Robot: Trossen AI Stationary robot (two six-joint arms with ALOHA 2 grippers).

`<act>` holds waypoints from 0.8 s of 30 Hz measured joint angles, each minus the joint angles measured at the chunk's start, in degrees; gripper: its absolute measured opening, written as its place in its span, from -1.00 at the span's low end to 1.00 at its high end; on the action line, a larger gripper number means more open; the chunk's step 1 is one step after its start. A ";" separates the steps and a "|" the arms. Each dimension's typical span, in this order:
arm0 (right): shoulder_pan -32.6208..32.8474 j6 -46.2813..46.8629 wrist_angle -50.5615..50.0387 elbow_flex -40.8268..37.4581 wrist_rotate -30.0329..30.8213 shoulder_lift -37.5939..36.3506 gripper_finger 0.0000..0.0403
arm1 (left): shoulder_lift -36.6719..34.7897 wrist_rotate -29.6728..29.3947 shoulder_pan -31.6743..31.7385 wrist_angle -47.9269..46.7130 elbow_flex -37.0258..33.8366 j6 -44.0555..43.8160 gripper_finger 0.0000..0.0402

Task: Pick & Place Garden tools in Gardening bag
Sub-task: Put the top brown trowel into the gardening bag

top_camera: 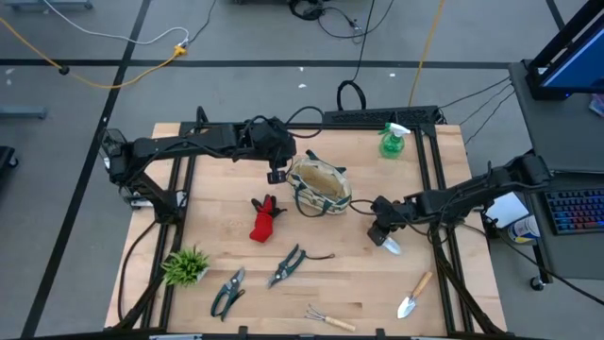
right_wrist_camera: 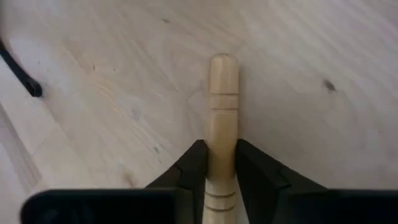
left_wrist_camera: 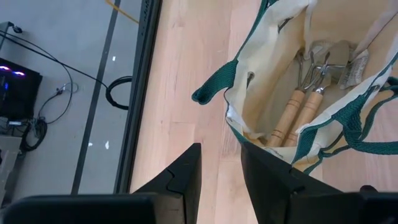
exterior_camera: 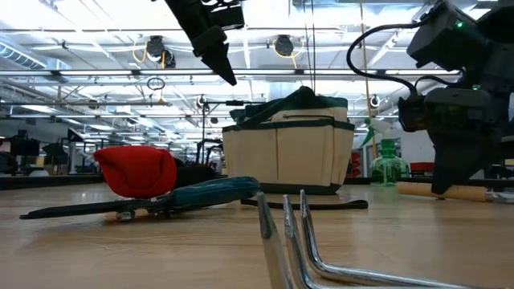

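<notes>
The cream gardening bag (top_camera: 319, 187) with green trim stands upright mid-table; wooden-handled tools (left_wrist_camera: 298, 106) lie inside it. My left gripper (left_wrist_camera: 221, 168) hangs open above the table beside the bag's left rim, touching nothing. My right gripper (top_camera: 380, 234) is down at the table right of the bag, shut on a wooden-handled trowel (right_wrist_camera: 222, 93) whose metal blade (top_camera: 392, 247) shows beside the fingers. A red glove (top_camera: 265, 222), two pruning shears (top_camera: 286, 266) (top_camera: 227, 293), a hand rake (top_camera: 330, 319), another trowel (top_camera: 413, 296) and a green spray bottle (top_camera: 393, 140) rest on the table. My right gripper pinches the trowel's wooden handle (right_wrist_camera: 222, 146) between its two fingers, one on each side, some way back from the rounded free end (right_wrist_camera: 222, 65). The fingers slant down from the table's right side and lie along the handle. The trowel lies on the tabletop.
A spiky green plant tuft (top_camera: 185, 266) stands near the front left corner. Dark frame rails (top_camera: 429, 170) run along the table's left and right sides. Bare wood lies between the glove and the bag and right of the shears.
</notes>
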 joint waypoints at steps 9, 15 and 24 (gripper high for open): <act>-1.87 -7.45 6.55 -0.37 -0.28 -0.18 -0.68 | 0.00 0.72 -0.25 -0.40 0.00 -1.86 -0.41; -2.04 -9.42 9.02 -0.42 -0.03 -2.29 -0.69 | 0.00 4.09 -1.70 -1.98 0.00 -2.49 -0.41; -2.02 -10.60 10.42 -0.40 0.00 -7.05 -0.68 | -0.13 -0.44 -3.29 -5.48 0.02 -6.28 -0.41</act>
